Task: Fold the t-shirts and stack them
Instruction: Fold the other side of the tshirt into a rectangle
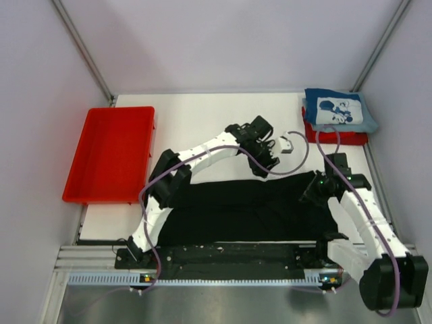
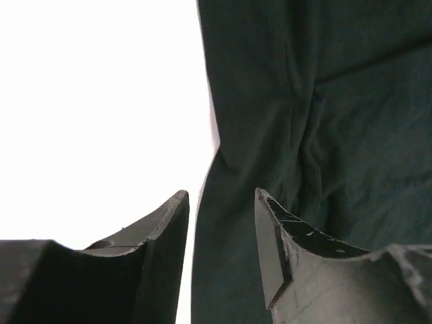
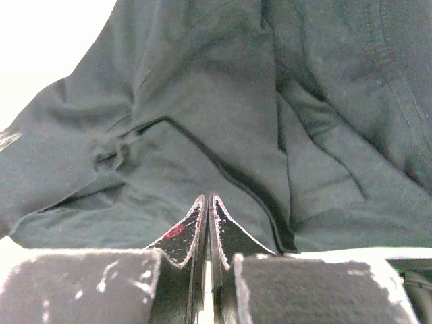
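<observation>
The black t-shirt (image 1: 243,210) lies spread and creased across the near part of the table. My left gripper (image 1: 265,162) hangs above its far edge. In the left wrist view the left gripper (image 2: 219,196) is open with nothing between its jaws, and the black t-shirt (image 2: 317,135) fills the right side below. My right gripper (image 1: 314,192) is over the shirt's right end. In the right wrist view the right gripper (image 3: 208,197) is shut, jaws pressed together, just above the wrinkled black t-shirt (image 3: 223,115). The folded blue t-shirt (image 1: 337,111) rests on the red t-shirt (image 1: 341,138) at the back right.
A red plastic tray (image 1: 111,155) stands at the left side of the table. Pale walls enclose the table on three sides. The arms' base rail (image 1: 229,260) runs along the near edge.
</observation>
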`<state>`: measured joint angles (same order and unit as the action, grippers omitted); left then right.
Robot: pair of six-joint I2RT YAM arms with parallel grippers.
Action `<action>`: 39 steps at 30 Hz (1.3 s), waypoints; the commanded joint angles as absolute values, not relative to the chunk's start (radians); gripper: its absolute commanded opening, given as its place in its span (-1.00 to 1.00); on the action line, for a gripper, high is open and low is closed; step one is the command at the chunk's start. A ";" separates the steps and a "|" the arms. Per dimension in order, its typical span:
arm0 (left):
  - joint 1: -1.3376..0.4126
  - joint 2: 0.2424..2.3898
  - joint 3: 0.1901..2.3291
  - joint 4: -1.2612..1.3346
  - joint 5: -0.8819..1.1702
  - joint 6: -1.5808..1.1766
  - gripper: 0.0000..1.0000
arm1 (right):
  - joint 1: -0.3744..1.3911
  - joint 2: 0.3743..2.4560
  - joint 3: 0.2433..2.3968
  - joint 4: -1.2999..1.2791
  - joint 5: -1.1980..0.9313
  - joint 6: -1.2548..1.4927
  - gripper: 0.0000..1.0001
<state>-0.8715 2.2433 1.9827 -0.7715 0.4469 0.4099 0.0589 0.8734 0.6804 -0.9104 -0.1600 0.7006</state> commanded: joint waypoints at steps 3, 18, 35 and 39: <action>-0.861 2.105 1.763 -0.735 0.468 0.402 -0.10 | 0.098 1.044 0.673 -0.738 -0.103 0.626 -1.00; -0.807 2.192 1.671 -0.696 0.469 0.350 -0.20 | 0.238 1.224 0.580 -0.640 -0.196 0.658 -1.00; -0.795 2.186 1.697 -0.713 0.453 0.377 -0.18 | 0.646 0.997 0.477 -0.678 -0.371 0.819 -1.00; -0.795 2.149 1.697 -0.732 0.475 0.402 -0.16 | 0.663 0.957 0.604 -0.837 -0.316 0.756 -1.00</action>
